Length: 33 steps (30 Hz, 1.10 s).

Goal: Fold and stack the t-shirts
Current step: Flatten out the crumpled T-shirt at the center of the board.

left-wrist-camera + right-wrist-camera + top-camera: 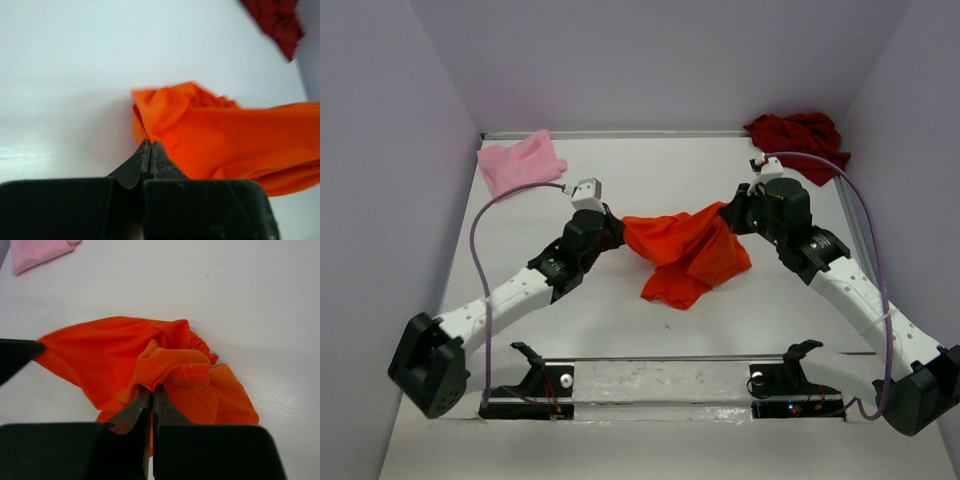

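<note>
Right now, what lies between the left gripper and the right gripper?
The orange t-shirt: left gripper and right gripper are each shut on it, and its bunched cloth spans the gap, clearest in the top view.

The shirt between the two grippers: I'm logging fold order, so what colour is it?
The shirt is plain bright orange, clearest in the right wrist view.

The 2 arms are leaning inward from their bases toward each other, both with elbows bent low. The left arm [510, 290] is angling up and to the right, and the left gripper [151, 143] is pressing its jaws tight on an edge of the orange t-shirt [240, 135]. The right arm [850, 285] is angling up and to the left, and the right gripper [151, 388] is pinching a fold of the same cloth, its jaws meeting.
</note>
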### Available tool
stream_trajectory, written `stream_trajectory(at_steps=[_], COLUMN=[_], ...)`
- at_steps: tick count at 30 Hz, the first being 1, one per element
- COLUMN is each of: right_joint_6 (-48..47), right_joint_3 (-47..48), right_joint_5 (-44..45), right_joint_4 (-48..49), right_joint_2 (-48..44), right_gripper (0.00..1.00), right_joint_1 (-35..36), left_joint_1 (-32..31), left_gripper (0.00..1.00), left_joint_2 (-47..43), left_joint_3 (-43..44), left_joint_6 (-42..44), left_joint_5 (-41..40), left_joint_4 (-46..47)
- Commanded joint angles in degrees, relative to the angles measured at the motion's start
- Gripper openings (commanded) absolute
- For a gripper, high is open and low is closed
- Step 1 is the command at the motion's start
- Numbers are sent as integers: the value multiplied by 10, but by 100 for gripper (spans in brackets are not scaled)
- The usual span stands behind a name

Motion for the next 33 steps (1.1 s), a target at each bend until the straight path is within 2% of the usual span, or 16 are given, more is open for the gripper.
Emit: stream_trajectory(at_steps=[1, 5, 14, 24, 28, 33], right_joint_6=[-10, -10, -26, -55, -54, -55], right_joint_3=[7, 8, 34, 117, 140, 174], right_joint_5=[9, 17, 19, -12, -91, -118], right_joint_4=[16, 13, 6, -38, -42, -82], right_joint_2=[-38, -71, -159, -193, -195, -181], right_gripper=[0, 0, 0, 0, 0, 0], right_joint_1=[-2, -2, -2, -2, -2, -2], left_joint_1=[-2, -2, -2, -2, -2, -2], left_gripper=[0, 0, 0, 0, 0, 0], left_joint_2=[-133, -244, -357, -352, -333, -316], left_joint_3=[80, 96, 166, 334, 391, 436], left_joint_6=[57, 105, 154, 205, 209, 211], left_joint_5=[-52, -21, -72, -78, -56, -44], left_joint_4=[-96, -115, -200, -249, -258, -273])
